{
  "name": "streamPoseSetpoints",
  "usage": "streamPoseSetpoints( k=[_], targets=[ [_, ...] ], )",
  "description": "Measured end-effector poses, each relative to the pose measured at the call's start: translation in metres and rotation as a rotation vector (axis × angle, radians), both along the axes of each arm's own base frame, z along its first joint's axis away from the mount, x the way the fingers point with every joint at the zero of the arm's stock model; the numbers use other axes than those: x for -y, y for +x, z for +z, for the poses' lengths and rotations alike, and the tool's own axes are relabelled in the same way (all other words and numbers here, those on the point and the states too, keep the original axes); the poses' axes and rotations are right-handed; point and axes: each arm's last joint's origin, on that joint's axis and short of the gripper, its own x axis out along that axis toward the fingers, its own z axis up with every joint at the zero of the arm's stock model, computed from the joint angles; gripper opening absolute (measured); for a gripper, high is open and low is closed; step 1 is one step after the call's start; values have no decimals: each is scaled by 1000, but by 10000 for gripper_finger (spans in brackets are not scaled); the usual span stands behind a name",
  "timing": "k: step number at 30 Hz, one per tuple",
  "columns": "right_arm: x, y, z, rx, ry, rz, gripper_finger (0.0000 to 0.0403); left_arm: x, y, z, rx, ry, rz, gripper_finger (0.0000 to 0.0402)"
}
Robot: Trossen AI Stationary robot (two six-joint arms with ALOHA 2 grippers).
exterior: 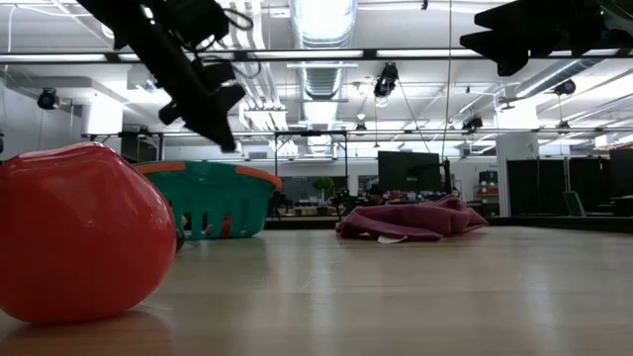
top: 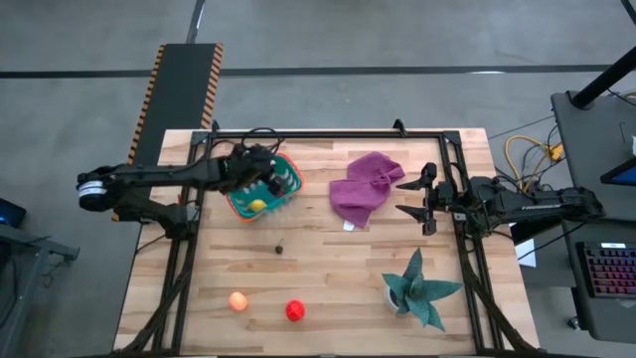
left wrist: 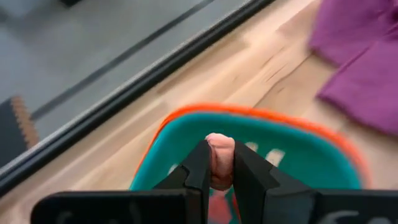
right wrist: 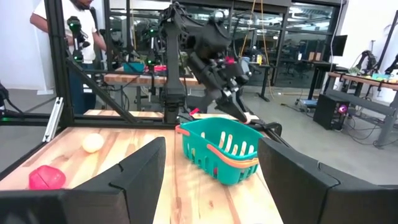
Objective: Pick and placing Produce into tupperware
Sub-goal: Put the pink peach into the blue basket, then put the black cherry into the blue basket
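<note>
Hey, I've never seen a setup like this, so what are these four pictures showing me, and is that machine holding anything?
It is a robot with two dark arms at a wooden table. One picture looks down from above, one looks level across the tabletop, and two come from cameras on the wrists. The left gripper is shut on a small pink toy piece, hanging over the teal slotted plastic basket with an orange rim, which already holds a yellow toy fruit. The right gripper waits open at the table's right side. Lying on the table are a purple cloth, a teal spiky toy plant, an orange ball, a red ball and a tiny dark bit.
</note>
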Motion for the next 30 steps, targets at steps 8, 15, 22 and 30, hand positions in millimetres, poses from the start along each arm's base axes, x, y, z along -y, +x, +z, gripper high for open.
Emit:
streamPoseSetpoints(
  k=[8,15,22,30],
  targets=[
    [0,0,0,1,0,0,247,-10,3,-22,-91,-61,88,29],
    [0,0,0,0,0,0,247,-12,8,-34,-140,-62,93,29],
    [0,0,0,0,0,0,247,-14,11,-40,-170,-67,94,57],
    [0,0,0,0,0,0,247,-14,12,-38,-208,-40,42,168]
  ],
)
